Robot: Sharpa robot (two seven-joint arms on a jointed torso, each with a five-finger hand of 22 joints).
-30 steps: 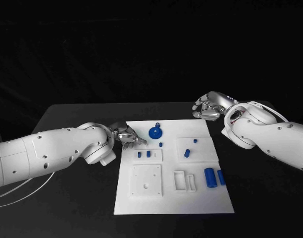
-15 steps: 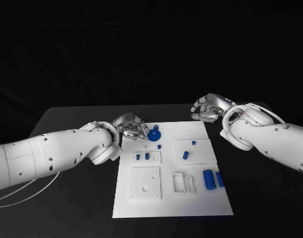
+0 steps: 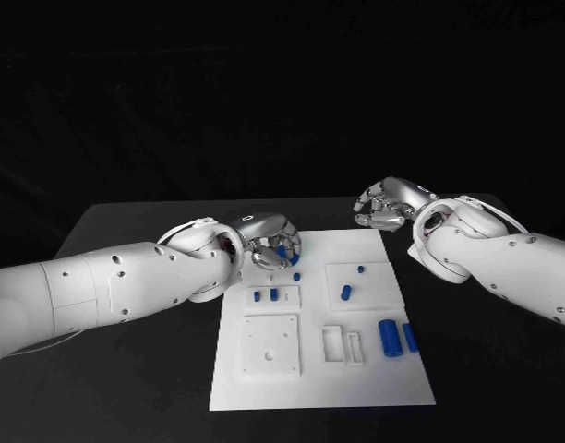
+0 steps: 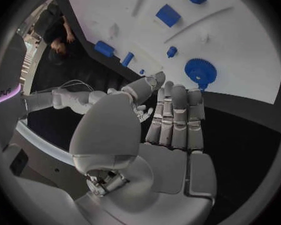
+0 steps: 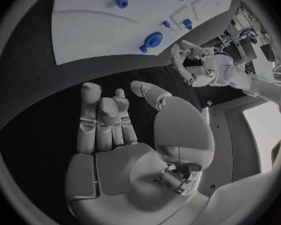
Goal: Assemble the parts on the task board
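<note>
Both hands hover empty at the far end of the task board (image 3: 322,369).
The left hand (image 3: 272,245), fingers partly curled and held together, hangs over the board's far-left corner beside the blue gear (image 4: 200,72). The right hand (image 3: 390,205), fingers loosely curled, hangs beyond its far-right corner. Blue pegs (image 3: 345,292) lie mid-board.

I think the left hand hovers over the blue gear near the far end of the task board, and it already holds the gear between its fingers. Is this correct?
Not quite. The left hand does hover by the blue gear near the far end of the task board, but it holds nothing. The left wrist view shows the fingers empty and the gear lying on the board beyond the fingertips.
</note>
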